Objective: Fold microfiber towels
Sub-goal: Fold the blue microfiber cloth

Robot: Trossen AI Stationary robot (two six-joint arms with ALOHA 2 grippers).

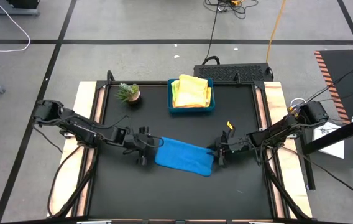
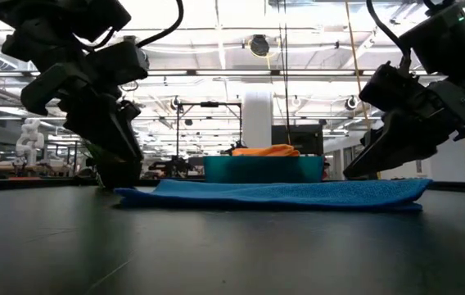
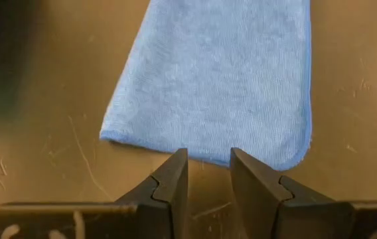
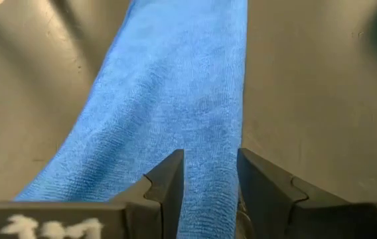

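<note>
A blue microfiber towel (image 1: 184, 155) lies folded and flat on the black table, in the middle near the front. My left gripper (image 1: 146, 149) is low at the towel's left end, its fingers a little apart with the towel's hemmed edge (image 3: 208, 161) just in front of their tips. My right gripper (image 1: 219, 152) is low over the towel's right end, fingers apart, and the blue cloth (image 4: 210, 179) shows in the gap between them. Yellow and orange towels (image 1: 192, 90) lie in the blue tray. My left gripper comes in slanting down from the table's left, its fingertips (image 3: 178, 159) at the towel's short hemmed edge; whether they touch it I cannot tell. My right gripper slants down from the table's right, its fingers (image 4: 172, 169) over the towel's end; whether they touch the cloth I cannot tell.
A rigid blue tray (image 1: 171, 107) stands at the far middle of the table. A small potted plant (image 1: 128, 93) stands to its left. A small yellow object (image 1: 229, 125) lies on the table right of the middle. Bare black table lies in front of the towel.
</note>
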